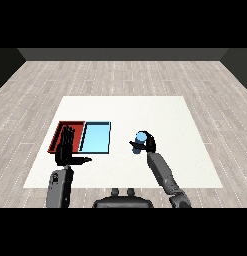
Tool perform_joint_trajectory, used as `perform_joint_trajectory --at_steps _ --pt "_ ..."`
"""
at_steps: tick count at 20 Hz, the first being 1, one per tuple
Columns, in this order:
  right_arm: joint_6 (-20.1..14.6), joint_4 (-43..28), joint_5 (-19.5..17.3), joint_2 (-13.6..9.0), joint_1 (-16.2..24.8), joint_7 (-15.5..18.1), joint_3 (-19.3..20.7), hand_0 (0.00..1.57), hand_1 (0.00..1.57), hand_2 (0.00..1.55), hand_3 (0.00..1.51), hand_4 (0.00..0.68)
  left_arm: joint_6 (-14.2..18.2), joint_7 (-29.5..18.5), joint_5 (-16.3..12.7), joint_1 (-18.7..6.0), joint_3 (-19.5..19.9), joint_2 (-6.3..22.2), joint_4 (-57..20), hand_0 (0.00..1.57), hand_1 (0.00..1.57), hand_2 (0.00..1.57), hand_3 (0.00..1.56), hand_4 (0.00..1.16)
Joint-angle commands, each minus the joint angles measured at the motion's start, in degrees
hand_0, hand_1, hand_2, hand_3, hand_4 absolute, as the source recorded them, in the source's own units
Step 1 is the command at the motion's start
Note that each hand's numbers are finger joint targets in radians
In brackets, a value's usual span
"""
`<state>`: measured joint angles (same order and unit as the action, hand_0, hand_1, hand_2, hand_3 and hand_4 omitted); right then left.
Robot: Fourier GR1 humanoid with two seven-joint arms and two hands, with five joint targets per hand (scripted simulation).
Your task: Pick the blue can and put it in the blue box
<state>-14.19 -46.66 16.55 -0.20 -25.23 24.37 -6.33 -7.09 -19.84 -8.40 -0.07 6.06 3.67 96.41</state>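
Right hand (148, 144) round blue can (140, 141)

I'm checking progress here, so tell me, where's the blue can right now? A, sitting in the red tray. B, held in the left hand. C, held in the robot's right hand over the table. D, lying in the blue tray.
C: the right hand is curled round the blue can, to the right of the blue tray, not in it.
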Motion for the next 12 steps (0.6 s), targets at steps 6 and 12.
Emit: perform_joint_trajectory --at_steps 6,12 --pt "-4.4 -7.3 -3.6 0.2 2.0 -3.1 -3.4 1.49 1.49 1.46 1.41 0.645 -0.4 0.1 1.6 -3.8 -0.2 1.4 -3.8 0.0 0.0 0.0 0.0 0.0" --pt "-3.8 -21.5 -6.5 -7.2 3.4 -12.3 -4.1 1.46 1.46 1.45 1.4 0.623 0.0 1.5 4.9 0.1 -7.9 -3.2 -1.8 0.0 0.0 0.0 0.0 0.0"
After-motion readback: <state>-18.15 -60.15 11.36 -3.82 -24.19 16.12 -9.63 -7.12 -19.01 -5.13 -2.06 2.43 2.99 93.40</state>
